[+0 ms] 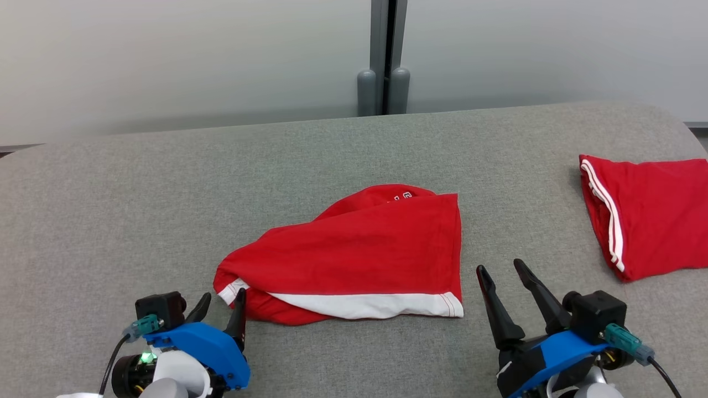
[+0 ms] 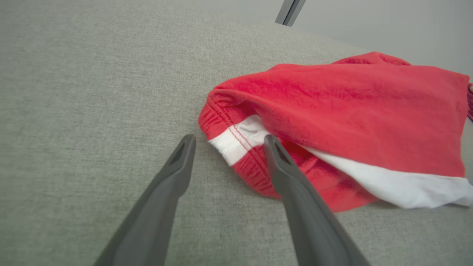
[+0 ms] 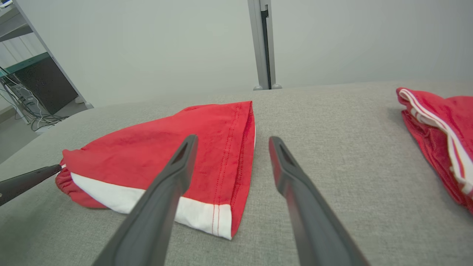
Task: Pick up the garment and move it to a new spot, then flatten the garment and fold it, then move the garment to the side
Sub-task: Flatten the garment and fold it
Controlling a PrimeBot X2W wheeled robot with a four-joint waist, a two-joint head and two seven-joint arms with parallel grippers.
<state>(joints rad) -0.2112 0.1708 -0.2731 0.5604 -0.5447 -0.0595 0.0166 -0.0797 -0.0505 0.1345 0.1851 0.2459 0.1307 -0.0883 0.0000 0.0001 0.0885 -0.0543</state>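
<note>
A red garment (image 1: 365,249) with a white band along its near edge lies folded over in the middle of the grey padded surface (image 1: 110,210). My left gripper (image 1: 221,304) stands open at the garment's near left corner, one finger over the white band (image 2: 236,142), the other over bare cloth surface; nothing is held. In the left wrist view the garment (image 2: 351,111) spreads to the right of that gripper (image 2: 227,142). My right gripper (image 1: 500,268) is open just right of the garment's near right corner. In the right wrist view it (image 3: 232,140) straddles the garment's stitched right edge (image 3: 236,147).
A second red garment (image 1: 647,215) with white stripes lies at the surface's right edge, also in the right wrist view (image 3: 443,133). A grey post (image 1: 384,61) stands behind the surface against a pale wall. Shelving and cables (image 3: 29,96) sit beyond the left end.
</note>
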